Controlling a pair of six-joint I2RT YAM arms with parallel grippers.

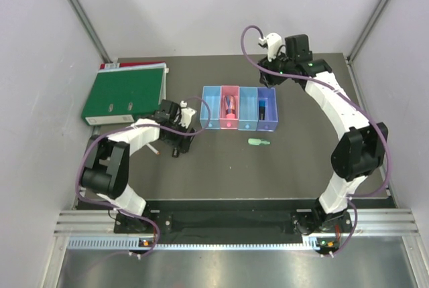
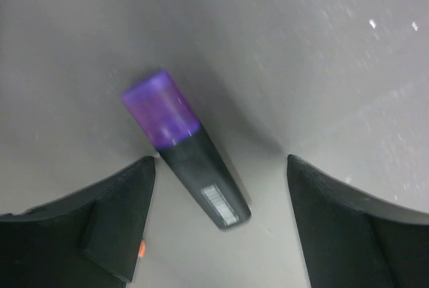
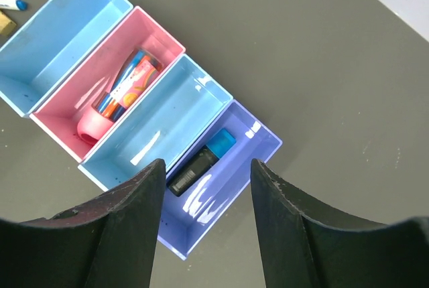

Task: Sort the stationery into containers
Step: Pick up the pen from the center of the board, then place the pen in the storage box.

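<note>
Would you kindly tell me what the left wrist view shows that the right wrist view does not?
Only left wrist: a purple-capped black marker lying under the open left gripper. Only right wrist: the four containers, a pink-capped item in the pink bin, a blue-capped marker in the purple bin, and the open right gripper. Both: the dark table.

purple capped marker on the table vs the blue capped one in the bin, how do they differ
Cap: the purple-capped marker has a purple cap, while the blue-capped marker has a blue one.
Place: the purple-capped marker lies on the bare table between the open left fingers, while the blue-capped marker lies inside the purple bin.
Shared: both have black barrels and lie flat.
</note>
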